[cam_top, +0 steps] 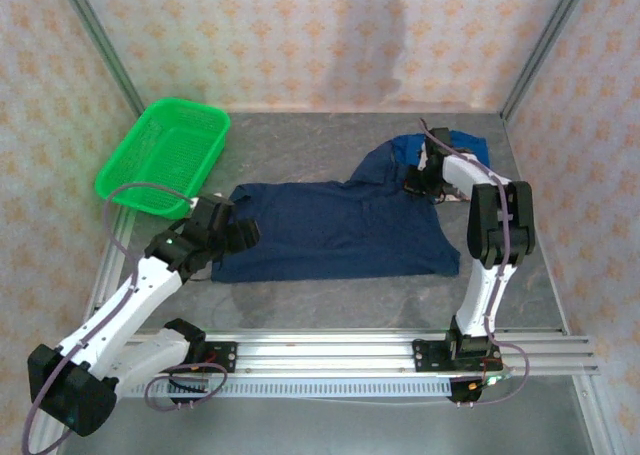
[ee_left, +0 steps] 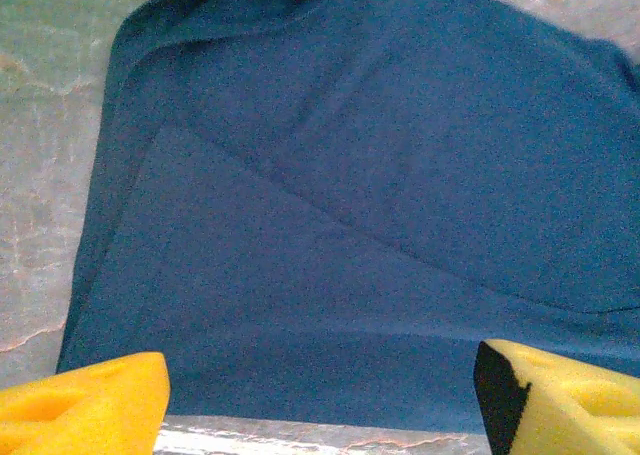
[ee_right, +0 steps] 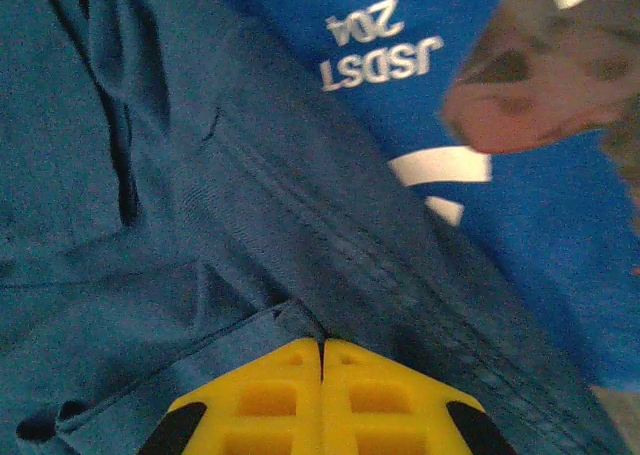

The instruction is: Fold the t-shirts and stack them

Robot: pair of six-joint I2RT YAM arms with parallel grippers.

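The dark navy t-shirt (cam_top: 330, 230) lies spread across the middle of the table, with one part drawn up toward the back right. There it overlaps the brighter blue t-shirt (cam_top: 455, 145), whose white lettering (ee_right: 380, 57) and printed graphic (ee_right: 545, 75) appear in the right wrist view. My right gripper (cam_top: 415, 180) is shut, its yellow fingertips (ee_right: 322, 347) pressed together on a fold of the navy t-shirt (ee_right: 200, 175). My left gripper (cam_top: 225, 237) hovers at the shirt's left edge, open, its yellow fingers (ee_left: 90, 405) wide apart over the navy cloth (ee_left: 360, 175) with nothing between them.
A green mesh basket (cam_top: 165, 155) stands at the back left, near the wall. Bare grey tabletop (cam_top: 330, 295) runs in front of the shirt up to the aluminium rail (cam_top: 400, 350). Patterned walls close in the back and both sides.
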